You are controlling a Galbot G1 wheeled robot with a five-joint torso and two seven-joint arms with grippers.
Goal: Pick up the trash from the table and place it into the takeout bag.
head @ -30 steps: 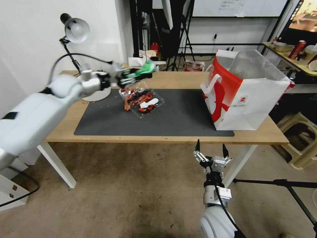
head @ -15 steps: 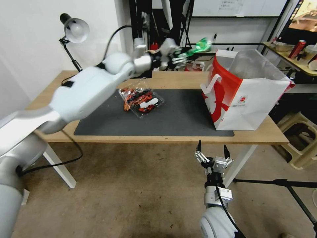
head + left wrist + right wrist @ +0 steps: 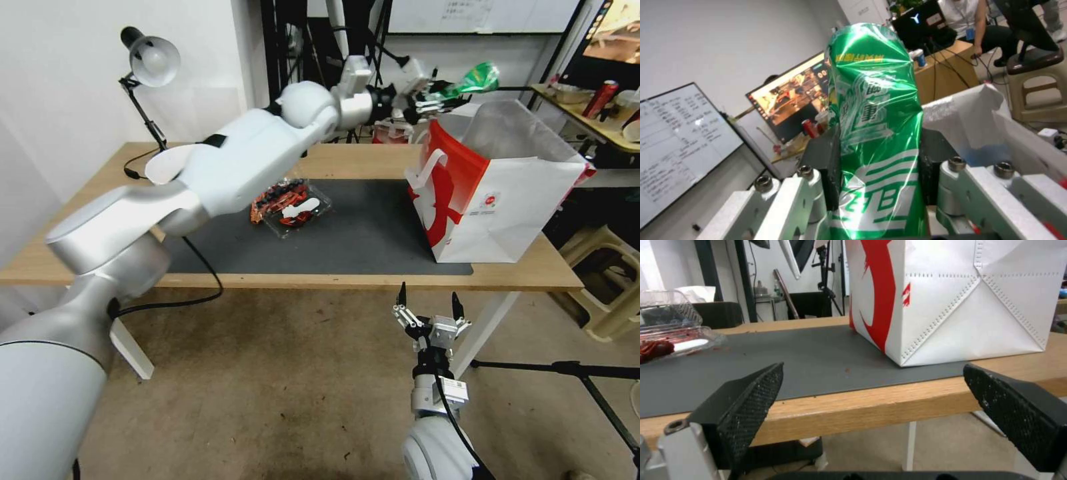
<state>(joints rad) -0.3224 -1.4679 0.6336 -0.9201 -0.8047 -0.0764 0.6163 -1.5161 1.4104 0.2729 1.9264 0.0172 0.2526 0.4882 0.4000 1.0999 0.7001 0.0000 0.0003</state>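
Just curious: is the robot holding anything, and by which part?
Yes: left gripper pinches one end of a shiny green snack wrapper. The right gripper is open, empty.

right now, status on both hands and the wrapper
Left hand shut on green wrapper, above takeout bag rim. Right hand open, low before table edge. Clear clamshell on mat; nothing blocking the bag.

The bag (image 3: 493, 193) stands open-mouthed at right of frame; mid-frame, the mat (image 3: 373, 233) lies bare between it and the clear box (image 3: 290, 205).
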